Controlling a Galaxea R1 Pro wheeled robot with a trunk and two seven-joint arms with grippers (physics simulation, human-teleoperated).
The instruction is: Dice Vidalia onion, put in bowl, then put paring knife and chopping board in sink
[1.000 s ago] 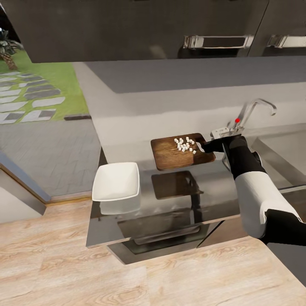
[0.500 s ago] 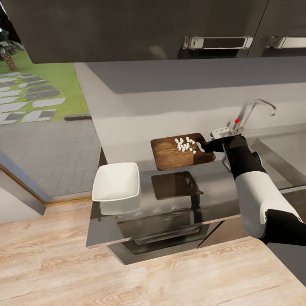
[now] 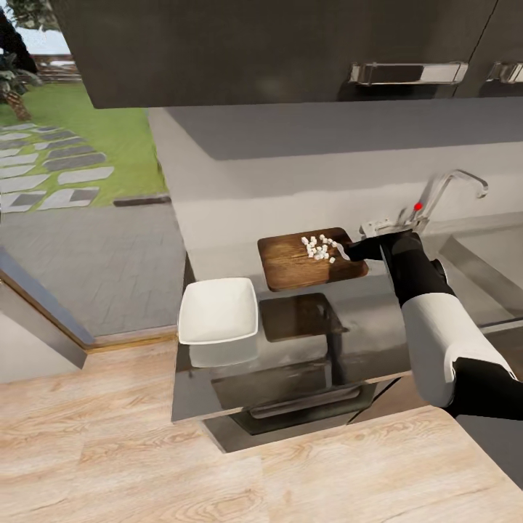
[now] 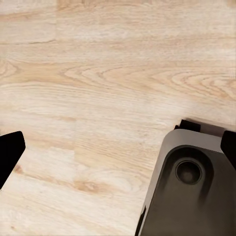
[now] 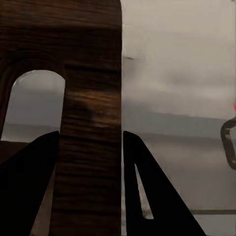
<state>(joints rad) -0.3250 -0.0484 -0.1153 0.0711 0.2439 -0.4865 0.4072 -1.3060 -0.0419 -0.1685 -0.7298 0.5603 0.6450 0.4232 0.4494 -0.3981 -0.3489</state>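
Still the chopping board (image 3: pixel 309 259), view shifted.

We see even, soft light. The glossy countertop (image 3: pixel 363 327) mirrors the chopping board (image 3: pixel 290 265) and the bowl (image 3: pixel 218 309) near its front edge, while the upper cabinets (image 3: pixel 254 51) cast a broad shadow on the back wall. In the right wrist view the chopping board looks blurred and dark.
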